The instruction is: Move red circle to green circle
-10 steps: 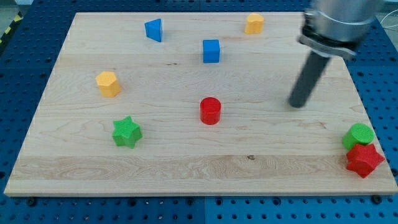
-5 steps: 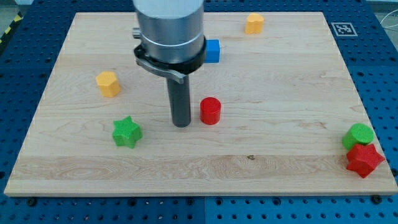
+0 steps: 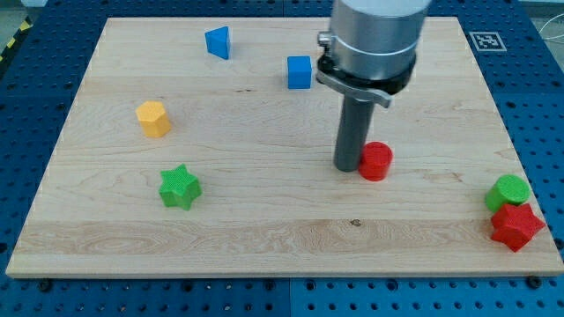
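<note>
My tip (image 3: 347, 167) touches the red circle (image 3: 376, 161) on its left; the green circle (image 3: 509, 191) sits far right; no end effector to open or close.

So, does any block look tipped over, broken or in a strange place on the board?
Nothing stands out. Every visible block sits flat and whole. My tip is against the red circle on its left. The red star touches the green circle near the board's right edge.

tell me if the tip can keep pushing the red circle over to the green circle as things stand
Probably yes. My tip sits against the red circle's left side, and the board between it and the green circle is bare. The red star lies just below the green circle.
</note>
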Motion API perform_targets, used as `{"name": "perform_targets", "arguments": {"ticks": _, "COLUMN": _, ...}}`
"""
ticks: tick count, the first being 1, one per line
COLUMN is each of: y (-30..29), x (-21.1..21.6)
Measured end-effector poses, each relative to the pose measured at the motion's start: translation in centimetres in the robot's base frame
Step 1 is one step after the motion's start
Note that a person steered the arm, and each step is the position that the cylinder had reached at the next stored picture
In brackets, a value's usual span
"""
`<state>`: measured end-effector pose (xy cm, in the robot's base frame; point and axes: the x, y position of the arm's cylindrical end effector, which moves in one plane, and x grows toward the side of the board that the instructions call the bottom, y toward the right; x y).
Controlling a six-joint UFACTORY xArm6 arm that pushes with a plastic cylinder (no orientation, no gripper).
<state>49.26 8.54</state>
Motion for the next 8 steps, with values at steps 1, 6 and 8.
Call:
{"name": "perform_targets", "arguments": {"ticks": 1, "y": 3.0, "x": 0.0}}
{"name": "perform_targets", "arguments": {"ticks": 6, "y": 14.5, "x": -1.4}}
{"name": "perform_targets", "arguments": {"ticks": 8, "y": 18.9, "x": -2.3}}
